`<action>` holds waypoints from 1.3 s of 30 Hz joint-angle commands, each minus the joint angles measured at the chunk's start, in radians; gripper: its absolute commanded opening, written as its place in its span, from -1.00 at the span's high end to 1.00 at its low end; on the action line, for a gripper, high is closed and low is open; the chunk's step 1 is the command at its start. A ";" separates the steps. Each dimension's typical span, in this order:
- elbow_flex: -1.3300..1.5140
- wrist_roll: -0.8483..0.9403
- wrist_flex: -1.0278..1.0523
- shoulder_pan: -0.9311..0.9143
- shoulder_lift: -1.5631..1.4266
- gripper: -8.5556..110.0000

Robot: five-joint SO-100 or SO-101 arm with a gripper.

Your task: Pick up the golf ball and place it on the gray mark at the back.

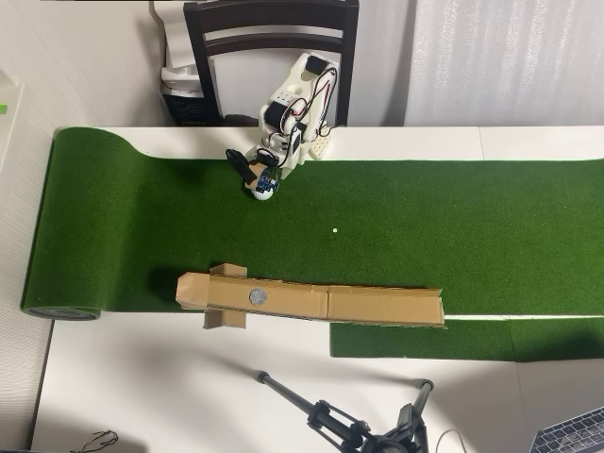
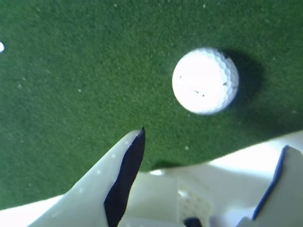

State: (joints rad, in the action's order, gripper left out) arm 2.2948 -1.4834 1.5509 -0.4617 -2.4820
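Hovering with fingers spread apart, the gripper [image 2: 213, 142] sits just beside the golf ball [image 2: 205, 81] on turf

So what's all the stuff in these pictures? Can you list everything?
golf ball: one, white and dimpled, on the green mat close to the arm's base, in front of the open fingers
putting mat: one, green, across the white table, rolled up at the left end in the overhead view
white dot: one, tiny, mid-mat
cardboard ramp: one, brown, along the mat's near edge
gray mark: one, round, on the cardboard
chair: one, dark, behind the table
tripod: one, black, bottom of the overhead view
arm: one, white, at the mat's far edge
fingers: two, white with dark pads, spread apart, holding nothing
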 commanded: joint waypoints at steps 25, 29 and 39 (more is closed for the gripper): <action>0.175 -0.034 -0.282 0.058 0.005 0.08; 0.201 -0.031 -0.353 0.066 0.005 0.08; 0.270 -0.017 -0.393 0.057 0.006 0.08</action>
State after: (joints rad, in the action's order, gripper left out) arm 2.5848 -1.5125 1.1750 -0.3973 -2.4804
